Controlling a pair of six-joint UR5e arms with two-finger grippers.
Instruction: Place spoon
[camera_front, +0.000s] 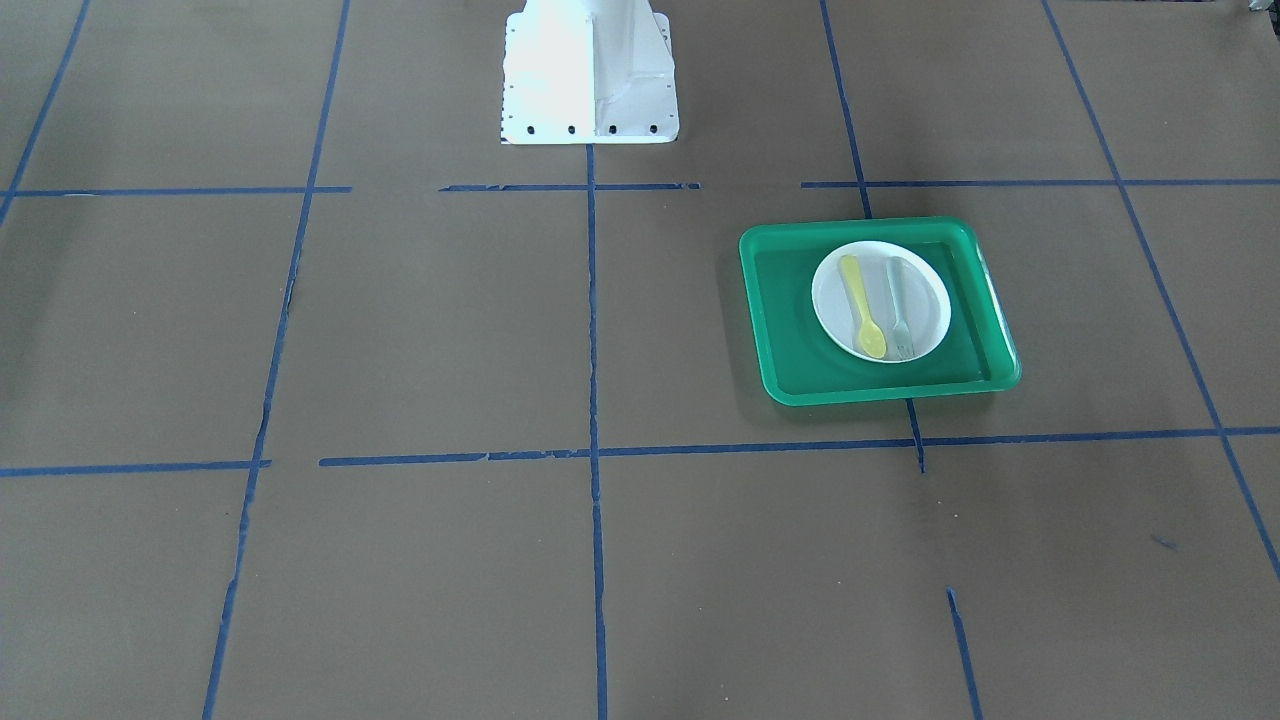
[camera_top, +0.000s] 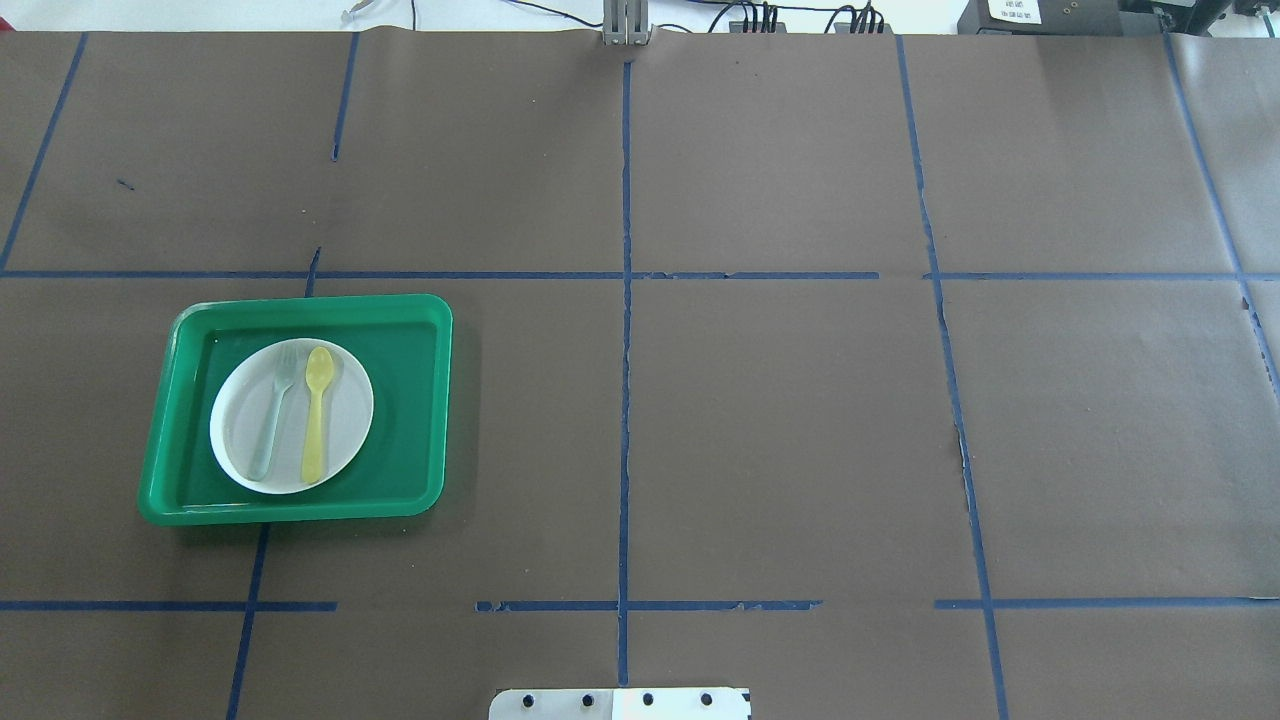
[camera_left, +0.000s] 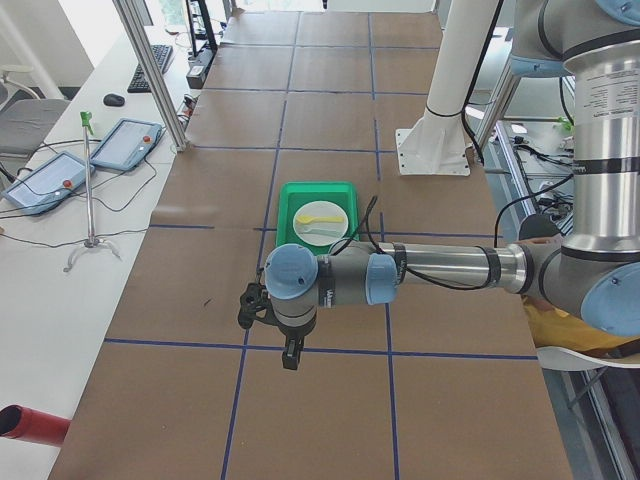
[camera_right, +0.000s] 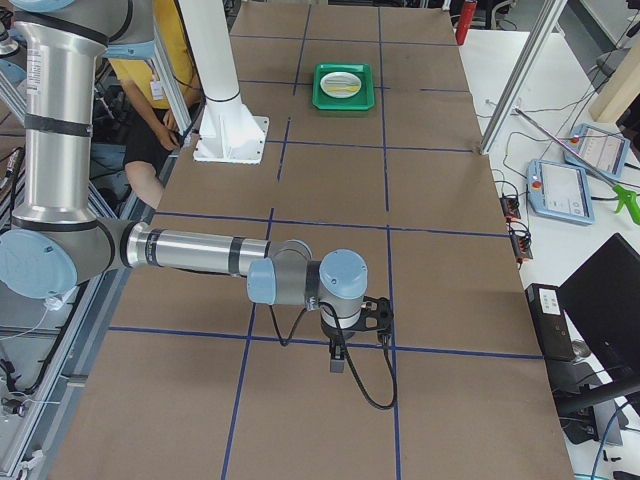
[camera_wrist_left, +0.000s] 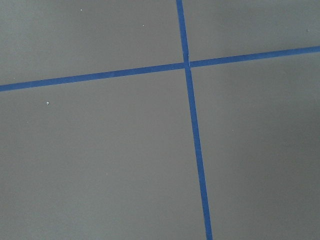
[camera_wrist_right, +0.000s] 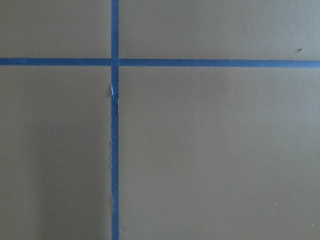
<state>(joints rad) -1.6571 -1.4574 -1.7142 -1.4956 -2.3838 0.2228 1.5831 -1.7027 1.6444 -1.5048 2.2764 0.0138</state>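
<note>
The spoon (camera_top: 317, 412) is seen lying flat on a white plate (camera_top: 352, 425), its bowl pointing away from the robot. The plate sits inside a green tray (camera_top: 412, 400).

Taken from left to right in the overhead view, the tray's rim comes first, then a pale fork (camera_top: 273, 412), then the spoon just beside it and roughly parallel. No contact between the two can be made out.

The left gripper (camera_left: 290, 352) is shown only in the left side view. It hangs pointing down above a tape line on the table (camera_top: 780, 420), and nothing is seen held in it. Whether its fingers are spread or closed cannot be told. The spoon lies well apart from it, off to its right.

The right gripper (camera_right: 337, 358) appears only in the right side view, also pointing down over bare paper. Its state cannot be told either. The spoon lies far to its left, at the other end of the table.

The left arm is judged the likelier one for any reach.

Several risks are foreseen:
- The fork could be caught or nudged along with the spoon, since so little gap is left between them.
- The slim handle could slip from the fingers, as it lies flat on smooth plastic.
- The light plate could be pushed or tipped inside the tray if the descent is carried too low.
</note>
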